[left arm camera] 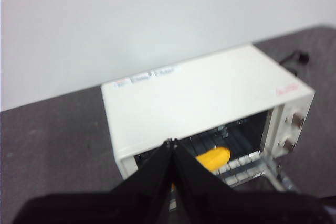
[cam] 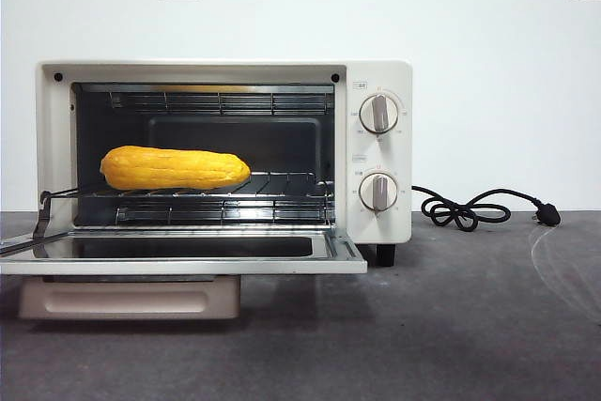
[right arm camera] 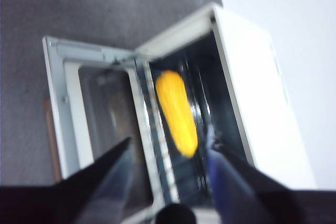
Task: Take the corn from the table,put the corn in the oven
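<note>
Yellow-orange, the corn (right arm camera: 177, 113) lies released on the wire rack inside the oven (cam: 380, 152), between and beyond the half-open jaws of the right gripper (right arm camera: 168, 153), which should withdraw straight out above the lowered door without nudging it, while the left gripper (left arm camera: 172, 148) waits pressed closed above the oven.

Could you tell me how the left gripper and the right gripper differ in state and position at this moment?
The left gripper has its jaws shut, tips together; the right gripper has its jaws about half open. The left gripper looks down on the oven from above its top; the right gripper faces the open oven mouth, with the corn lying on the rack between its jaws in view. Both hold nothing.
</note>
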Available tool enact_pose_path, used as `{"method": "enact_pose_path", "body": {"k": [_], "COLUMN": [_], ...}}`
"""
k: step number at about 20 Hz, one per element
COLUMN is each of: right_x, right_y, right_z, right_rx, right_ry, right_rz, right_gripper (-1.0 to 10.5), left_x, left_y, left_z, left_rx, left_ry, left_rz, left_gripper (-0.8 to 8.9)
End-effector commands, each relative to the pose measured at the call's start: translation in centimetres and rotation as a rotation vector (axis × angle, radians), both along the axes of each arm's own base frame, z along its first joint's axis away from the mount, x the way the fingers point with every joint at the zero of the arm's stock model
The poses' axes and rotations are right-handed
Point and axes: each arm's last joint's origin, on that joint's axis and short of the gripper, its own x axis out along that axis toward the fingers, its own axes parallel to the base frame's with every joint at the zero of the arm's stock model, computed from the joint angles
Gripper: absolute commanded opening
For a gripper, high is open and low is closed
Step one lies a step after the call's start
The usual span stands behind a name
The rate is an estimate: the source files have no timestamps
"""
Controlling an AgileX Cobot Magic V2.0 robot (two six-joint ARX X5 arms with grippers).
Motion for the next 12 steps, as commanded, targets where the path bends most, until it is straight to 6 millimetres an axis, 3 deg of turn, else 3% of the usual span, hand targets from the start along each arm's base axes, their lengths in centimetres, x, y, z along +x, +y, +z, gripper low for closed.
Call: {"method": "enact_pose_path", "body": {"k": [1,7,12], "right_x": [-0.5,-1.6,-1.4], "right_y": [-2.4,-7.0,-10.0], "right_z": [1.9,5.2,7.1], "right_rx": [0.123,0.289,0.437], "right_ry": [0.084,0.230,0.332], "right_rz": [-0.059,0.015,0.042], "right_gripper": [0.5,-0.1,-0.1], "left_x": [1.4,4.0,6.5], "left_y": [-1.9,-5.9,-6.2], "left_z": [-0.4,-2.1,-3.2], "left_rx": [0.077,0.109,0.075], "left_ry": [0.023,0.196,0.311], "left_rz": [-0.021,-0.388,-0.506], "left_gripper": [-0.09,-0.09,-0.09]}}
